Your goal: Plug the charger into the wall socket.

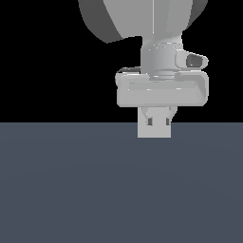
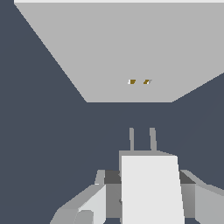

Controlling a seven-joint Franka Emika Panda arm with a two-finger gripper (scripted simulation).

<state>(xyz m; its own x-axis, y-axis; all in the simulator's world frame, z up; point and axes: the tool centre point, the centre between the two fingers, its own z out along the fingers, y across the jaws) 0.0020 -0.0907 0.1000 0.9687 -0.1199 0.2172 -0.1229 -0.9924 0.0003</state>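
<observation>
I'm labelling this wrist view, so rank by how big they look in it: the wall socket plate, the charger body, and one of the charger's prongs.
1. wall socket, largest
2. charger, though it sits nearest the camera, so its look is inflated
3. prong, smallest by far

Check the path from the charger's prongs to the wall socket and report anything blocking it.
Nothing visible blocks it. In the wrist view the gripper holds the charger, prongs pointing at the wall socket, with only bare floor between them.
</observation>
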